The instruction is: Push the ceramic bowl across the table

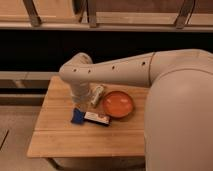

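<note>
The ceramic bowl (118, 104) sits upright on the table (65, 142), its glossy orange-red inside fully in view. Its right rim runs close to the big pale robot body (182, 120), which covers everything to the right of the bowl, that end of the table included. The arm (120, 74) reaches out from that body behind and above the bowl, bends at a rounded elbow to the bowl's upper left and drops toward the tabletop. The gripper (81, 104) hangs at the end of that drop, left of the bowl and apart from it, but the wrist above hides most of it — whether it is released, clenched or grasping anything cannot be told. Between the gripper and the bowl, just beside the bowl's left rim, a small pale elongated item lies on the table; whether it touches the bowl is unclear. In front of the bowl and to its left lie a white packet (97, 118) with a red stripe and, at its far end from the bowl, a blue item (77, 117) partly tucked under the gripper — too blurred to name. Behind the bowl, past a dark gap, wooden rails (125, 20) run across, cut off by the top edge.
</note>
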Controlling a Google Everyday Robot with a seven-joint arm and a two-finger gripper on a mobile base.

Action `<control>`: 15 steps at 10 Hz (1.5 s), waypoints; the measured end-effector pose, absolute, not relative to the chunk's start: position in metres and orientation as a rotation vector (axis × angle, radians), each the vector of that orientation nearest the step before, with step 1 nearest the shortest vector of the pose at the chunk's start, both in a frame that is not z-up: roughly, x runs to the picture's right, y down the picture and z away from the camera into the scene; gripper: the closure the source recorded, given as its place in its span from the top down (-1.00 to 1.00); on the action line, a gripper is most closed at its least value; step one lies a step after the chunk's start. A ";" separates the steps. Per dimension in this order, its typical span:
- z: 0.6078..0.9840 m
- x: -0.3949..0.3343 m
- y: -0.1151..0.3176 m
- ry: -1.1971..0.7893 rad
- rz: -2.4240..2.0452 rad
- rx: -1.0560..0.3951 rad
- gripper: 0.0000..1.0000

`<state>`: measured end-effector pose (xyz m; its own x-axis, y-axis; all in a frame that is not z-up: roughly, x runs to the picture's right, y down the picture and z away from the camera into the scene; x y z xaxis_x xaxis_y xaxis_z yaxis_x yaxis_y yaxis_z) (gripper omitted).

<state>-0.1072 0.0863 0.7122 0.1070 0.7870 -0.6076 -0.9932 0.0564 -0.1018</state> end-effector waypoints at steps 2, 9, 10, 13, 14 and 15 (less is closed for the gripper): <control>0.728 -0.094 0.062 0.373 1.387 -0.531 -1.00; 0.745 -0.067 0.056 0.378 1.346 -0.511 -1.00; 0.757 -0.056 0.065 0.388 1.358 -0.529 -1.00; 0.796 -0.006 0.087 0.425 1.449 -0.586 -1.00; 0.809 0.003 0.092 0.428 1.473 -0.615 -1.00; 0.819 0.003 0.096 0.422 1.480 -0.643 -1.00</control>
